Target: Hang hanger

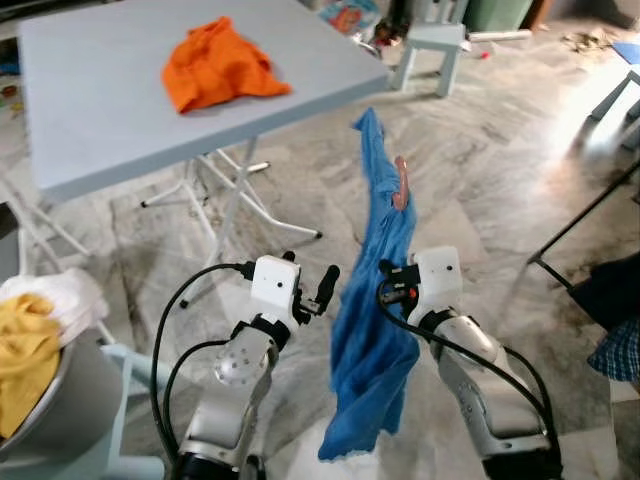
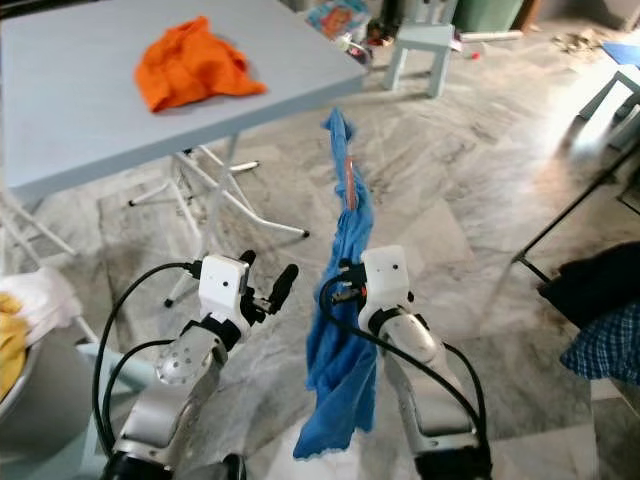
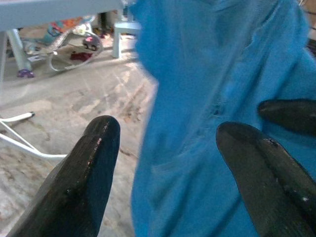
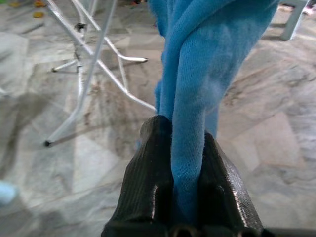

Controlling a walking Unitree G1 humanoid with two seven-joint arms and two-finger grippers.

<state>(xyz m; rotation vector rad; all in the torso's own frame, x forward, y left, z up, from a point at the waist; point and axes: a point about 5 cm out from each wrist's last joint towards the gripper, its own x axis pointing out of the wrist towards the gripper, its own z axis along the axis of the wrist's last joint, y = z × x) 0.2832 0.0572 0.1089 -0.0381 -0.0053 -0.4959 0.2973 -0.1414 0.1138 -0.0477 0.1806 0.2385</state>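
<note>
A blue garment (image 1: 375,330) hangs in a long twisted strip between my two arms over the marble floor. A pink hanger piece (image 1: 401,185) pokes out near its top. My right gripper (image 1: 385,285) is shut on the blue garment, and the cloth (image 4: 197,59) is pinched between its black fingers (image 4: 148,168). My left gripper (image 1: 325,285) stands open just to the left of the cloth. In the left wrist view the garment (image 3: 207,74) hangs beyond the spread fingers (image 3: 94,163), apart from them.
A grey-blue folding table (image 1: 90,110) with an orange garment (image 1: 218,62) stands ahead to the left. A basket (image 1: 70,400) with yellow and white clothes sits at lower left. A small stool (image 1: 432,45) is at the back, a black rack leg (image 1: 580,225) and dark clothes (image 1: 615,300) at right.
</note>
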